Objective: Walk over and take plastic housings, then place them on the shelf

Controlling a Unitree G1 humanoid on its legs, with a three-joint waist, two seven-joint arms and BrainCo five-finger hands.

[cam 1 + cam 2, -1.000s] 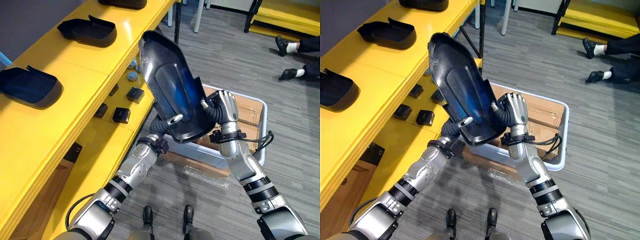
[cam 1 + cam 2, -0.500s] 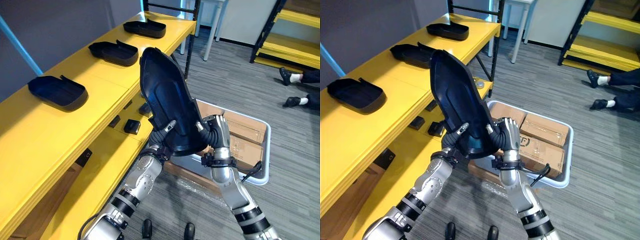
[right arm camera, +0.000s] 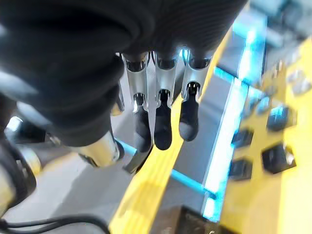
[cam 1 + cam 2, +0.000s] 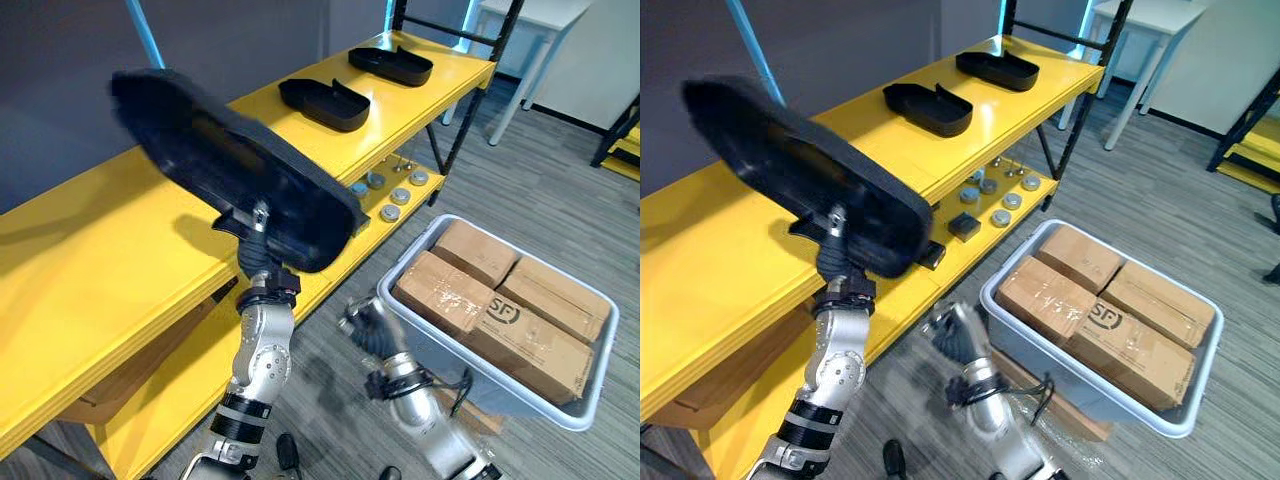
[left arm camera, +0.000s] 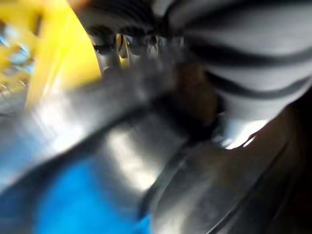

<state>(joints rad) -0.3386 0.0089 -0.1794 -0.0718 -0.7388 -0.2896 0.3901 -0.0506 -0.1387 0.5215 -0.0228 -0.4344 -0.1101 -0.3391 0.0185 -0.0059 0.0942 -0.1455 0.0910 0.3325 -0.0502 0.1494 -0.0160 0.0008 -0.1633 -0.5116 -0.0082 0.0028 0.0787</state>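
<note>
The housing (image 4: pixel 220 165), clasped from beneath by the left hand (image 4: pixel 252 226) at upper left above the shelf (image 4: pixel 90 262), should be levelled before being lowered; the right hand (image 4: pixel 364 325), fingers slack, is moving at lower centre.

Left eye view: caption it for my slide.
Left hand holds a black plastic housing over the yellow shelf; right hand hangs low.

left arm (image 4: pixel 262 348): silver-grey rounded shells, with black bands and a black collar between the segments
left hand (image 5: pixel 110 52): silver fingers in a row, next to a dark ribbed cover
right arm (image 4: pixel 992 422): silver-grey forearm, with a black ring at the wrist
right hand (image 3: pixel 161 123): silver fingers with dark rounded tips, a polished silver thumb, and a dark ribbed cover over the back and wrist
</note>
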